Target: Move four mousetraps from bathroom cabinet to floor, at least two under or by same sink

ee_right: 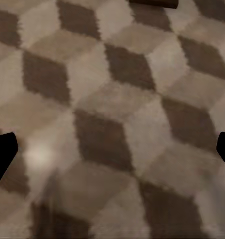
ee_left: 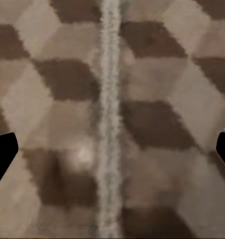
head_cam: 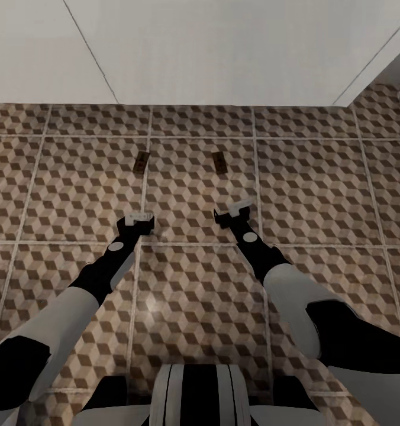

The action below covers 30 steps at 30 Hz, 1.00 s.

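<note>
Nearest, both arms are reaching low over the bathroom floor point(head_cam: 194, 296). The left claw point(head_cam: 139, 221), at 11 o'clock, and the right claw point(head_cam: 234, 213), at 1 o'clock, are both hanging released, jaws spread wide and holding nothing. Just beyond each, a mousetrap point(head_cam: 141, 161) and a second mousetrap point(head_cam: 219, 162) are lying flat on the tiles, probably set near the white vanity wall point(head_cam: 223, 53) at 12 o'clock to count as beside the sink.
</note>
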Tool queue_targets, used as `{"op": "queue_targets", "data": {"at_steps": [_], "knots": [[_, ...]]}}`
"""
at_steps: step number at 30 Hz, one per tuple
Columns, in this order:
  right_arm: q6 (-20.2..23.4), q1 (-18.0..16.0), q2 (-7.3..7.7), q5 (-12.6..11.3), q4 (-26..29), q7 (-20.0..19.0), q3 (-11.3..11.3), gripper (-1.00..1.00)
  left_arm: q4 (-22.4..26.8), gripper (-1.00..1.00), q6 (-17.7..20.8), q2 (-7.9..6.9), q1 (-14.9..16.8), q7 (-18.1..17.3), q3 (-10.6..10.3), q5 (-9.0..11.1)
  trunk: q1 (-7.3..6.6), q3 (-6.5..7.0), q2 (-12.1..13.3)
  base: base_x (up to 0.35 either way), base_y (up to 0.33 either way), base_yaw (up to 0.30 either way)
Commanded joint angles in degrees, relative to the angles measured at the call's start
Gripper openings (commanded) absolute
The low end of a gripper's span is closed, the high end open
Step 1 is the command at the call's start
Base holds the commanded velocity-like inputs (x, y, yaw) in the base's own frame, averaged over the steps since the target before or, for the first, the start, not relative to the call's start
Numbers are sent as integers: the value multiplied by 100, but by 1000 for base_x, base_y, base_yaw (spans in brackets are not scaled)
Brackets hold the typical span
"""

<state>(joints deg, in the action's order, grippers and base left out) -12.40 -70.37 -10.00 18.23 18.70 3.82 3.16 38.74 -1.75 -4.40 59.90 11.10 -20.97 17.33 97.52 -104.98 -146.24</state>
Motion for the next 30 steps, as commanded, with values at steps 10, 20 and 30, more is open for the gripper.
{"op": "queue_targets", "data": {"at_steps": [10, 20, 30], "knots": [[-8, -3, 0, 40, -7, 40, 18, 100, -4, 100, -18, -8, 5, 52, -48, 60, -4, -2, -1, -335, 0, 0], [-8, -3, 0, 45, -3, 40, 18, 100, 2, 100, -18, 25, 4, 51, -48, 60, -4, -2, -1, -325, 0, 0], [-8, -3, 0, 49, 1, 40, 18, 100, 17, 100, -18, 27, 4, 55, -48, 60, -4, -2, -1, -317, 0, 0]]}}
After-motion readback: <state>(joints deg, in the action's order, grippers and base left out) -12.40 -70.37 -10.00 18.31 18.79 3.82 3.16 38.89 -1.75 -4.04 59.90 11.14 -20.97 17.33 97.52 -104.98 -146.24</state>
